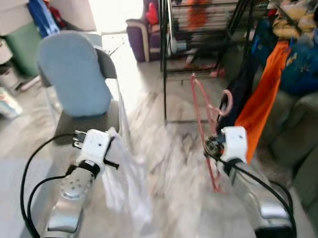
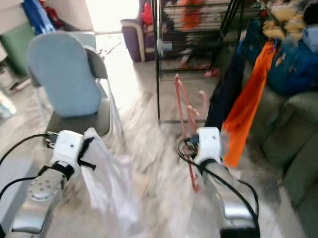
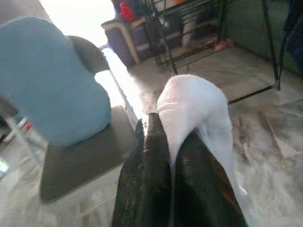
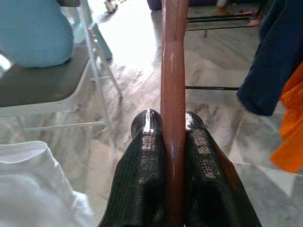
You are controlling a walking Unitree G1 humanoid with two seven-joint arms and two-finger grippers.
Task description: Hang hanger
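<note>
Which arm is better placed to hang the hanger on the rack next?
The right. The right gripper is already shut on the pink hanger, on the side nearer the black drying rack. The left gripper is occupied, shut on a white garment near the chair.

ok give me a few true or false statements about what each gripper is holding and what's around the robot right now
1. The right gripper is shut on the pink hanger. True.
2. The left gripper is open and holds nothing. False: it is shut on a white cloth that hangs down from it.
3. The pink hanger already hangs on the black drying rack. False: it is in the right gripper, apart from the rack.
4. A folding chair with a light blue cushion stands ahead on the robot's left. True.
5. An orange garment hangs on the robot's right. True.
</note>
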